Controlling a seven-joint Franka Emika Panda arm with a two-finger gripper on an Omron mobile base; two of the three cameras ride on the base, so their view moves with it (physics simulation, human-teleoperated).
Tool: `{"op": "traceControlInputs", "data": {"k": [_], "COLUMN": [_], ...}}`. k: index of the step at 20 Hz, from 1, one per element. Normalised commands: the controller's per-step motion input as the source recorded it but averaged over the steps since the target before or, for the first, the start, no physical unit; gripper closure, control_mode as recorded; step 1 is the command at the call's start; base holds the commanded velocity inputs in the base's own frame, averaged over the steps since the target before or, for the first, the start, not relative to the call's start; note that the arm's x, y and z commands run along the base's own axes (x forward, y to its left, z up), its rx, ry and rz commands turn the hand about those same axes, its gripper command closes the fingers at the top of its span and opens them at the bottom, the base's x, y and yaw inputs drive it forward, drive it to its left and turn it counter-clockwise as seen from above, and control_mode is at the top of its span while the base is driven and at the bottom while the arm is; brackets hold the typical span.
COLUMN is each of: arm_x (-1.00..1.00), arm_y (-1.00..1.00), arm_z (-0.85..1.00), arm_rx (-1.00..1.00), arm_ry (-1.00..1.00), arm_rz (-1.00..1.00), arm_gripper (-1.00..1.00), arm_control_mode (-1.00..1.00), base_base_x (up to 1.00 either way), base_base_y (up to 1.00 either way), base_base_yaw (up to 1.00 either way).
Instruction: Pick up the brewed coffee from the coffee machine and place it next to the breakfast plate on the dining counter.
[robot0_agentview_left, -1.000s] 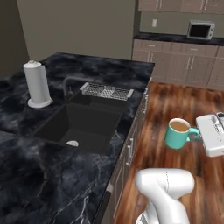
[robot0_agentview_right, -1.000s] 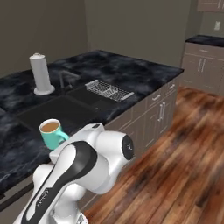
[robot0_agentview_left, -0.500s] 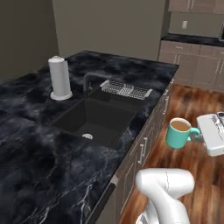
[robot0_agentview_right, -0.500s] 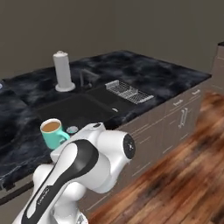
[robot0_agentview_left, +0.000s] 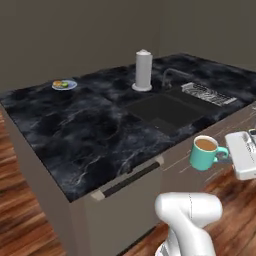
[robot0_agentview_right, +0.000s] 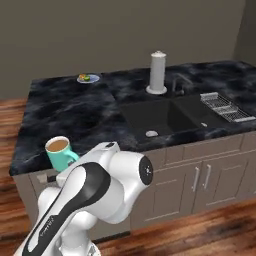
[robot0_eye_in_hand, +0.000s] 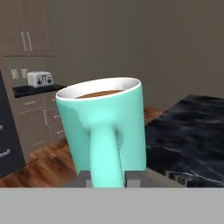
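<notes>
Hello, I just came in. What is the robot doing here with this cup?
The gripper holds the mug of coffee by its handle, upright and in the air beside the dining counter, off its edge near the sink. The plate sits at the counter's far corner, well away from the mug. The mug is not yet set down.

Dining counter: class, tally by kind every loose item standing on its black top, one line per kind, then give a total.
Breakfast plate: 1
Paper towel roll: 1
Dish rack: 1
Total on the dining counter: 3
</notes>
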Motion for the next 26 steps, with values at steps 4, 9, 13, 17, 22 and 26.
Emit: {"op": "traceControlInputs", "data": {"k": [4, 9, 13, 17, 22, 26], "arm_x": [0.0, 0.0, 0.0, 0.0, 0.0, 0.0], "arm_y": [0.0, 0.0, 0.0, 0.0, 0.0, 0.0], "arm_z": [0.0, 0.0, 0.0, 0.0, 0.0, 0.0], "arm_rx": [0.0, 0.0, 0.0, 0.0, 0.0, 0.0], "arm_ry": [0.0, 0.0, 0.0, 0.0, 0.0, 0.0], "arm_rz": [0.0, 0.0, 0.0, 0.0, 0.0, 0.0], "arm_gripper": [1.0, 1.0, 1.0, 1.0, 1.0, 1.0], "arm_control_mode": [1.0, 1.0, 1.0, 1.0, 1.0, 1.0], "base_base_x": [-0.35, 0.34, 0.81, 1.0, 1.0, 1.0], "base_base_y": [0.91, 1.0, 1.0, 1.0, 0.9, 0.74], "base_base_yaw": [0.63, 0.45, 0.29, 0.16, 0.0, -0.2]}}
